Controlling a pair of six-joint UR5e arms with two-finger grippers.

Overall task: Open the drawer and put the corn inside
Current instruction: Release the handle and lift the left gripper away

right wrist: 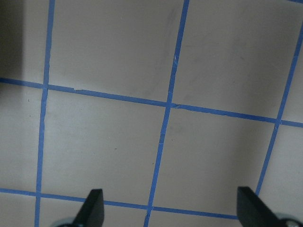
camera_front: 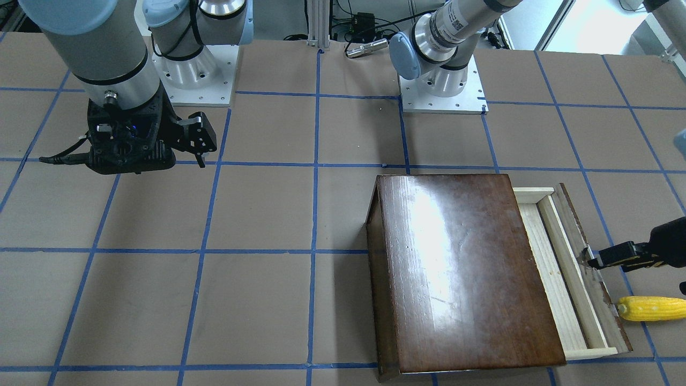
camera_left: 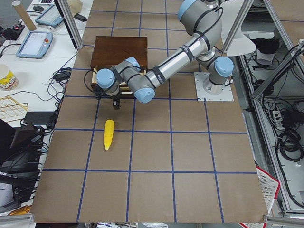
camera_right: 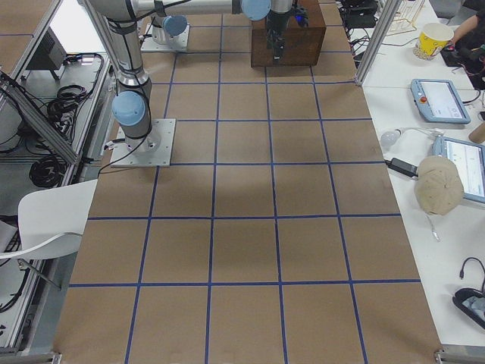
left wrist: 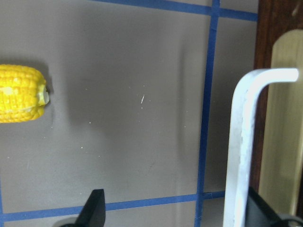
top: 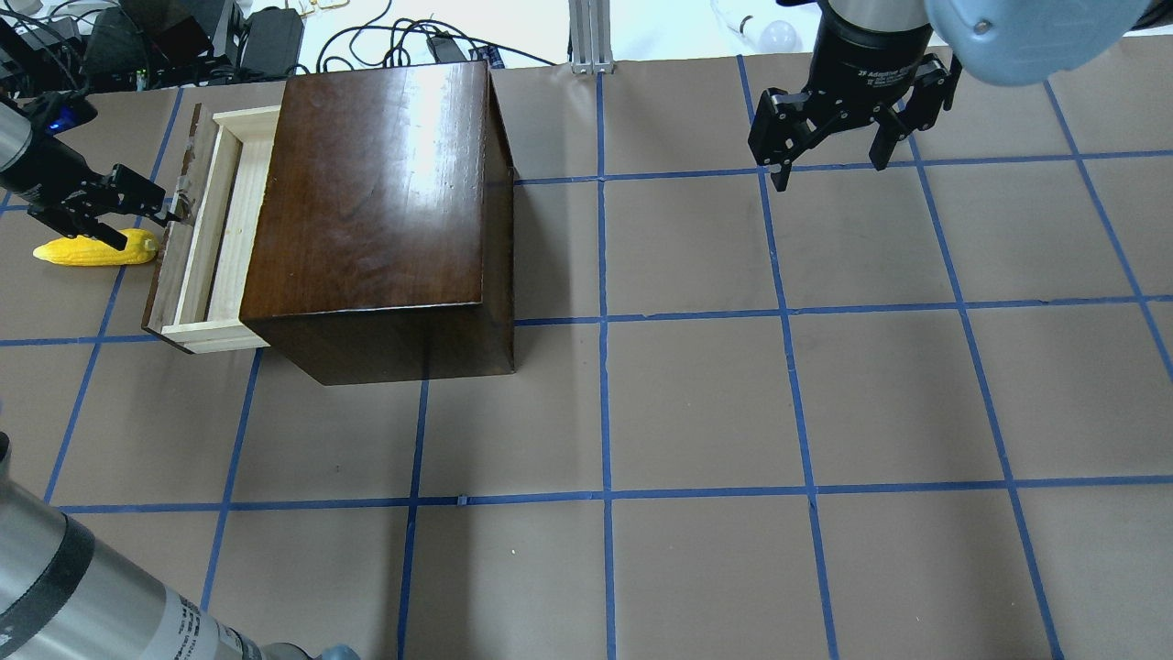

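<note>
The dark-brown cabinet (top: 376,183) stands at the table's left. Its drawer (top: 215,229) is pulled partly out and shows its pale, empty wooden tray (camera_front: 557,279). The yellow corn (top: 92,249) lies on the table just outside the drawer's front panel; it also shows in the front view (camera_front: 651,309) and the left wrist view (left wrist: 21,93). My left gripper (top: 147,231) is open at the drawer front. The metal handle (left wrist: 239,142) stands between its fingers, close to one of them. My right gripper (top: 829,174) is open and empty, held above the table far to the right.
The brown table (top: 696,394) carries a grid of blue tape. Both arm bases (camera_front: 442,86) are bolted on at the robot's side. Cables and equipment (top: 183,37) lie beyond the table's far edge behind the cabinet.
</note>
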